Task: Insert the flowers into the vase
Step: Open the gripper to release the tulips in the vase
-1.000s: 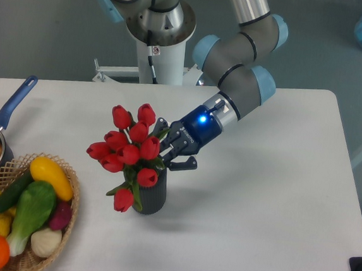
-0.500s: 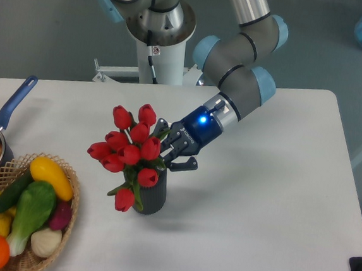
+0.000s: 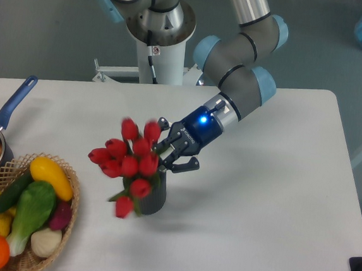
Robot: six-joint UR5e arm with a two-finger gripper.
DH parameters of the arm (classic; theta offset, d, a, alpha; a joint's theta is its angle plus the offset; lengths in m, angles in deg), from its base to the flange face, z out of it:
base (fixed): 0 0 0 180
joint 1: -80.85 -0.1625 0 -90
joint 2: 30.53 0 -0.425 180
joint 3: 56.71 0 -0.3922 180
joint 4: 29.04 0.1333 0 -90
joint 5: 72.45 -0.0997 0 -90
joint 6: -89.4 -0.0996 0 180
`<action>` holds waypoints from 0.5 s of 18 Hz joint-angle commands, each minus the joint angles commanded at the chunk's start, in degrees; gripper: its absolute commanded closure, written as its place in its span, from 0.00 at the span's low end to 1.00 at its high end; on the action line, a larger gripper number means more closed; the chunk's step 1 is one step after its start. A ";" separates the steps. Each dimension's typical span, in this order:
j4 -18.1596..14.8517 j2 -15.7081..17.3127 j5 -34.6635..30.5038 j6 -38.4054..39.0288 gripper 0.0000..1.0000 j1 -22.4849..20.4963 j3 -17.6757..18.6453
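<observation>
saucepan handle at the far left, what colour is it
Blue. The saucepan handle shows in the fixed camera view, angled up from the pan at the table's left edge.

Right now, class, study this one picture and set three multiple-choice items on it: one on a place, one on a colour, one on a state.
1. Where does the vase stand?
A. right of the wicker basket
B. inside the saucepan
C. on the floor

2. What colour are the flowers?
A. yellow
B. red
C. white

3. How do the flowers stand?
A. flat on the table
B. in the basket
C. stems in the vase

Answers: 1 A, the vase sits on the table right of the basket. 2 B, the buds are red. 3 C, the stems run into its mouth beside the pincer.
</observation>
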 joint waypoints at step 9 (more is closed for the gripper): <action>0.00 0.09 -2.20 -0.88 0.55 -0.53 0.35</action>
